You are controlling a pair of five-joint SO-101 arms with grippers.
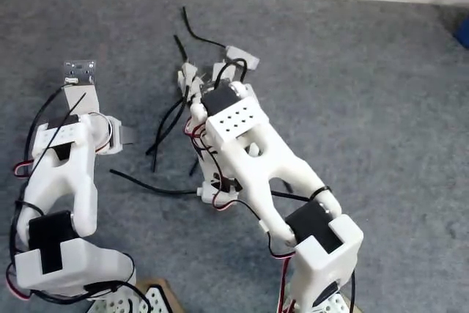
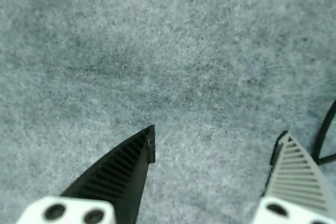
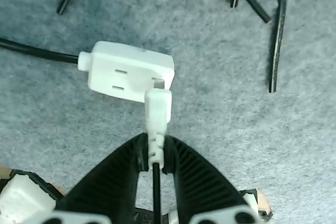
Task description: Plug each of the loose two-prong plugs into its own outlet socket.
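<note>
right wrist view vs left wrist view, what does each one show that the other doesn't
Right wrist view: jaws shut on a white plug, its tip against a white outlet block that has a black cord. Left wrist view: jaws open, with nothing between them. Both: grey carpet and loose black cable.

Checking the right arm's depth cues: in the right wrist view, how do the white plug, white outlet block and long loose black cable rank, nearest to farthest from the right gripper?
1. white plug: clamped in the fingers of the right gripper.
2. white outlet block: on the carpet, at the plug's tip.
3. long loose black cable: on the carpet beyond the block.
</note>
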